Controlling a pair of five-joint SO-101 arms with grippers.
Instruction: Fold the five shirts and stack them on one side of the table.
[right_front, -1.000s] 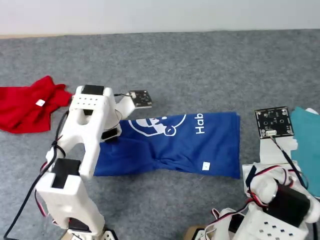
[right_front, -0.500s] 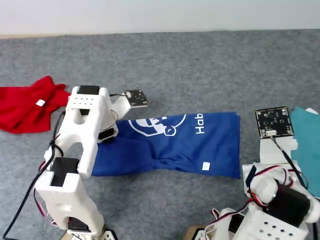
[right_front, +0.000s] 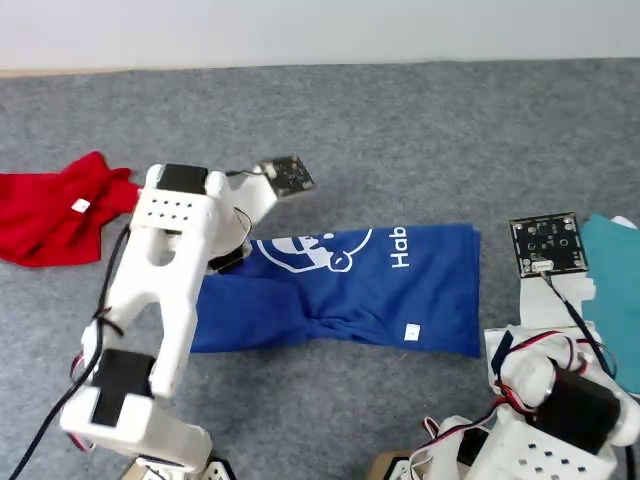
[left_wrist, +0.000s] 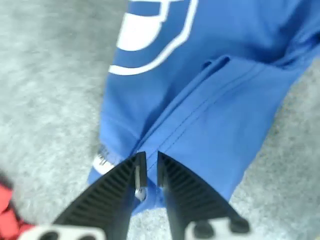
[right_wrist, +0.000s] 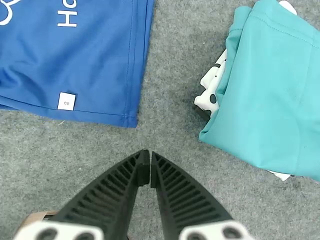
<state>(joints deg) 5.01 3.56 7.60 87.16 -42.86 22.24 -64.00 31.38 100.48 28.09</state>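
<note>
Left gripper (left_wrist: 147, 175): jaws drawn almost together, empty, just above the blue cotton shirt with white print (right_front: 380, 290) at its left end, next to a small white label. No fabric is between the jaws; the shirt lies below them.

Change over the last second: the white left arm (right_front: 165, 260) first drew slightly outward, taking the shirt's left edge with it. It has since swung back toward the print, with its wrist and camera board (right_front: 290, 175) raised toward the far side. The shirt's left edge has stayed on the table and the rest of the garment has not shifted. Judgement: the gripper is empty and this shirt is already folded into a strip.

Pose: the left arm reaches from its base at the near left edge over the shirt's left end, wrist tilted up.

Right gripper (right_wrist: 150, 167): jaws closed on nothing, over the grey carpeted table (right_front: 400, 130) between the blue shirt's near right corner and the folded teal shirt (right_wrist: 270, 85). The teal shirt lies on a spotted white cloth (right_wrist: 212, 92).

A crumpled red shirt (right_front: 55, 215) lies unfolded at the far left, well apart from the blue one.
</note>
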